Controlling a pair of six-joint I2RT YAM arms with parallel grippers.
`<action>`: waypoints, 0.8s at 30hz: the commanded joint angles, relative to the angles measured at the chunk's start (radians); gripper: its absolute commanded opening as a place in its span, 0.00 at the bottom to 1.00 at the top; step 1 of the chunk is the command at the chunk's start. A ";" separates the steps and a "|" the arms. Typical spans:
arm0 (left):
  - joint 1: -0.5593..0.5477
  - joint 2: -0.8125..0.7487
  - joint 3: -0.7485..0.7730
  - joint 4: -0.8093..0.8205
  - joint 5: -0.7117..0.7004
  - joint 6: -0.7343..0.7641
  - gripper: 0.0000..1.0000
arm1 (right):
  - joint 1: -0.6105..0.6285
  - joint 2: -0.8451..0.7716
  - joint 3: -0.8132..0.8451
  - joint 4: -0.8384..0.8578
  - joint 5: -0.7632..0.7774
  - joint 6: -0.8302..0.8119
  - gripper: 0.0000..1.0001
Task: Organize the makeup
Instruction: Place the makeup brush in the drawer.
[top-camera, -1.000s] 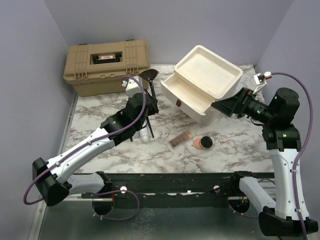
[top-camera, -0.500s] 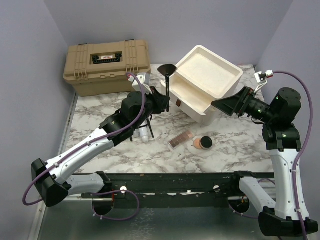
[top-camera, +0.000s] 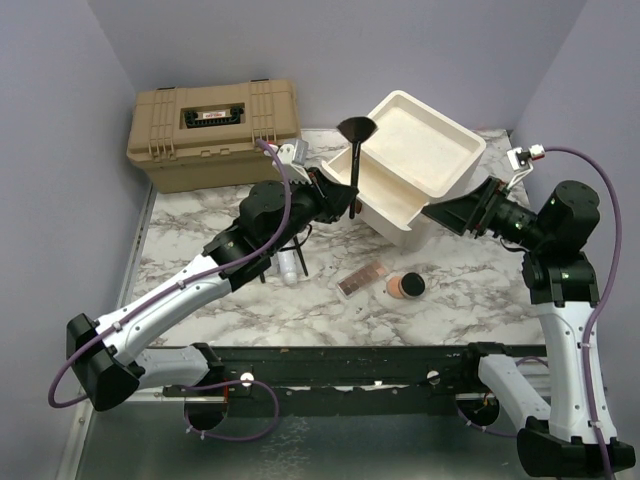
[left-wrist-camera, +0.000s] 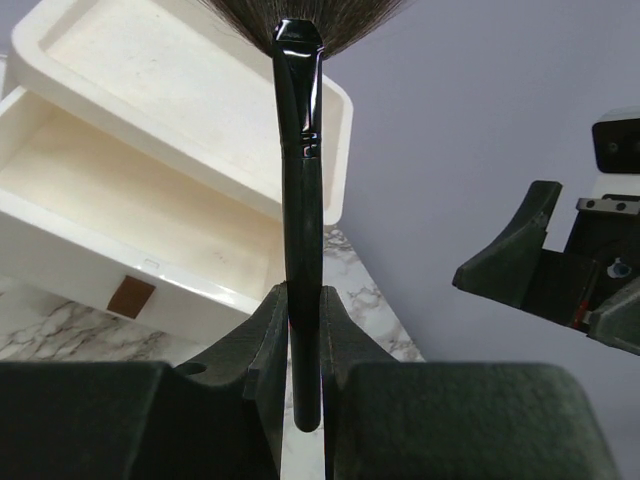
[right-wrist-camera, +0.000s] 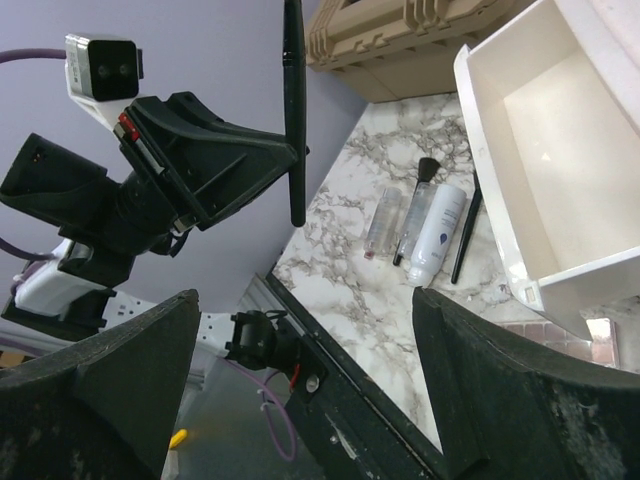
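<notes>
On the marble nearest the arms, palette (top-camera: 363, 279) and compact (top-camera: 406, 286) await sorting. Bottle (right-wrist-camera: 436, 232), tube (right-wrist-camera: 383, 222) and what look like two more brushes (right-wrist-camera: 428, 170) lie beside the left arm. Left gripper (left-wrist-camera: 303, 310) pinches a fan brush (left-wrist-camera: 303, 190) upright by the unit's (top-camera: 420, 150) open, empty drawer (left-wrist-camera: 150, 200); next, probably, pass it to the right gripper. Right gripper (top-camera: 440, 212) gapes, holding nothing. Top tray empty; toolbox (top-camera: 213, 133) shut behind.

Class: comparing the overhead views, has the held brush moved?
Yes. The brush has shifted right, away from the toolbox, and now overlaps the drawer unit's left side.
</notes>
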 joint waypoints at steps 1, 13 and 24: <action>-0.019 0.028 -0.013 0.095 0.077 -0.028 0.00 | 0.035 0.007 -0.008 0.073 0.007 0.031 0.90; -0.048 0.073 -0.043 0.170 0.212 -0.040 0.00 | 0.142 0.068 -0.068 0.270 0.110 0.178 0.82; -0.064 0.088 -0.066 0.232 0.222 -0.073 0.00 | 0.289 0.162 -0.039 0.293 0.172 0.153 0.66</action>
